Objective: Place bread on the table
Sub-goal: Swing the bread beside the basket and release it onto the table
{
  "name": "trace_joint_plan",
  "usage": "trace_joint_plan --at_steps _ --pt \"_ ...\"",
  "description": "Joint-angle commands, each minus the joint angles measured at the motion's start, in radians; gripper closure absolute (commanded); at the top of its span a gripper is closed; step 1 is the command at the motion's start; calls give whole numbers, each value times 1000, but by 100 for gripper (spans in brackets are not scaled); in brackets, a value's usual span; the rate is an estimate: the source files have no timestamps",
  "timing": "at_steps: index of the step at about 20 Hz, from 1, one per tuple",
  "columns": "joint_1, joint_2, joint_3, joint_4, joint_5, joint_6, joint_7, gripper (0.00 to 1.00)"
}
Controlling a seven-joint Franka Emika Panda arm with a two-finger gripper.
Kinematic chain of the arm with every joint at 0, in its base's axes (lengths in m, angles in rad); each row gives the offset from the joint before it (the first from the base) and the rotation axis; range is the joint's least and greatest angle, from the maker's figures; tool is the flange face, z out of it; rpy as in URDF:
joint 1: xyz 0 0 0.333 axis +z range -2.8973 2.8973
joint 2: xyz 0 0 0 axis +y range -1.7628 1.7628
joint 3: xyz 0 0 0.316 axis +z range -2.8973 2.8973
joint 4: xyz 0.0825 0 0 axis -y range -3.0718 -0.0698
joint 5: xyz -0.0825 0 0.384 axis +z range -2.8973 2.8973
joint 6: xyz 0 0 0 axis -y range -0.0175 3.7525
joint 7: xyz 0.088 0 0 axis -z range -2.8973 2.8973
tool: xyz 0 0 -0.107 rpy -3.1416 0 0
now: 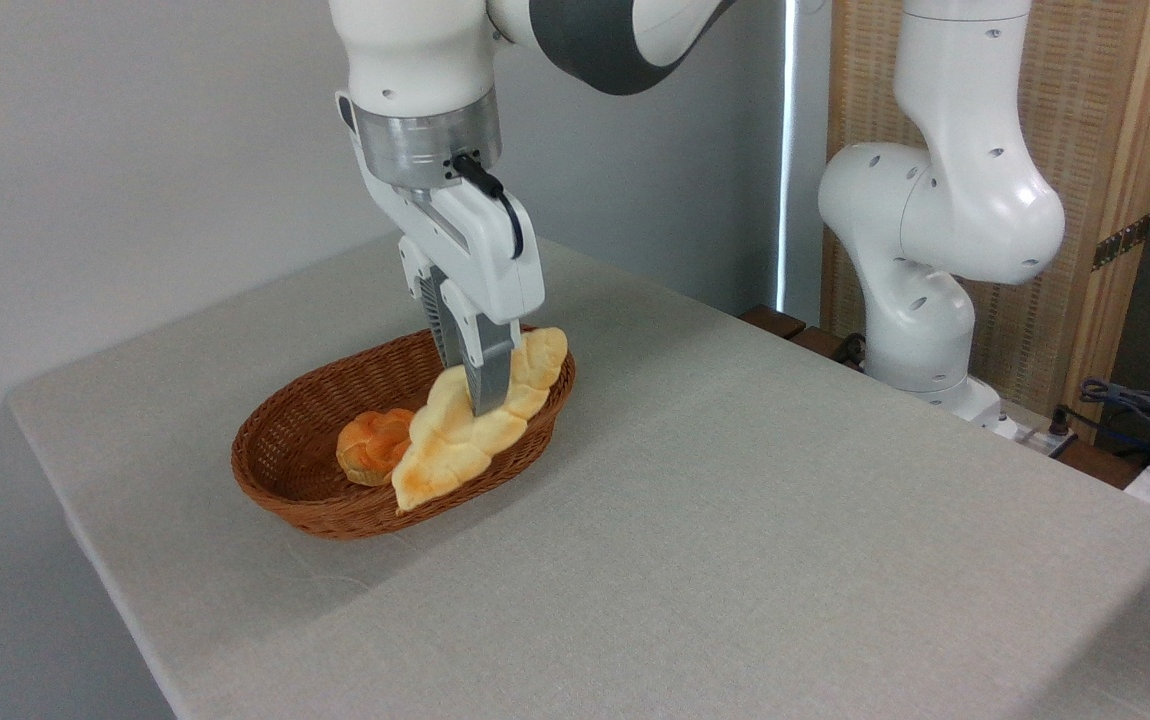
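Hand clamped around bread

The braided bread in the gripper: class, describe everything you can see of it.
The bread is a long, flat, pale-yellow braided loaf with a bumpy surface and golden-brown pointed ends. It is held slanted in the air in front of the wicker basket. The round orange bun sits in the basket. The tool meets its middle, one finger in front.

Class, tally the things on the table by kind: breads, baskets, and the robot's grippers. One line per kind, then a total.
Breads: 2, the braided bread and the small orange bun
Baskets: 1, the wicker basket
Grippers: 1, the gripper
Total: 4
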Motion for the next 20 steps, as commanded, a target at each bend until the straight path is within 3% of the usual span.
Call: trace_joint_plan --at_steps 1,7,20 --pt "-8 22 6 18 26 32 9 34" --pt "-7 19 70 39 26 53 14 0" --pt "-7 19 90 62 21 53 37 0"
